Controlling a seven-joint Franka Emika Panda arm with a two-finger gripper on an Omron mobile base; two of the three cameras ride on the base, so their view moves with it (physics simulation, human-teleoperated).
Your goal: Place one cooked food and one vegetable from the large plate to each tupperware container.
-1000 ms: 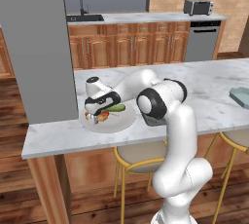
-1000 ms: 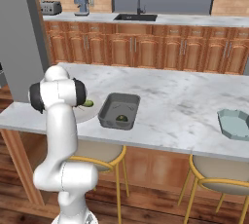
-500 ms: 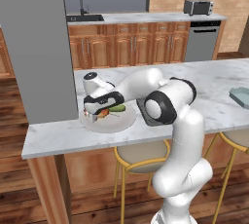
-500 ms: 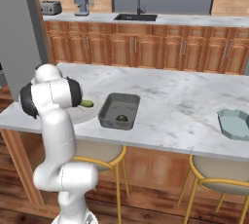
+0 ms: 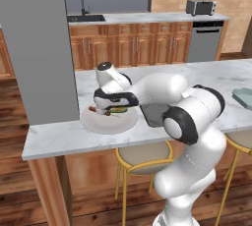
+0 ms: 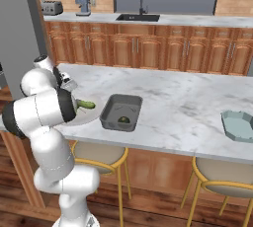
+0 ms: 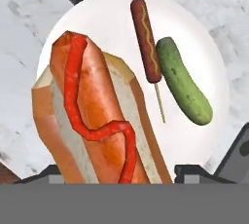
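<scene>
Presently, step in hand: pickup of hot dog (image 7: 97, 116), lower left of hand view, lifted off large plate (image 7: 116, 18), leaving corn dog (image 7: 145, 38) and pickle (image 7: 184, 81). Jaws stood closed across the bun, holding it. Next move calls for carrying to dark grey container (image 6: 121, 113).

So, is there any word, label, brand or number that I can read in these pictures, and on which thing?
None: no readable text in any view.
The hot dog, the corn dog, the cucumber and the plate carry no lettering.
The toaster, coffee machine and dishwasher are too small to show any label.
</scene>
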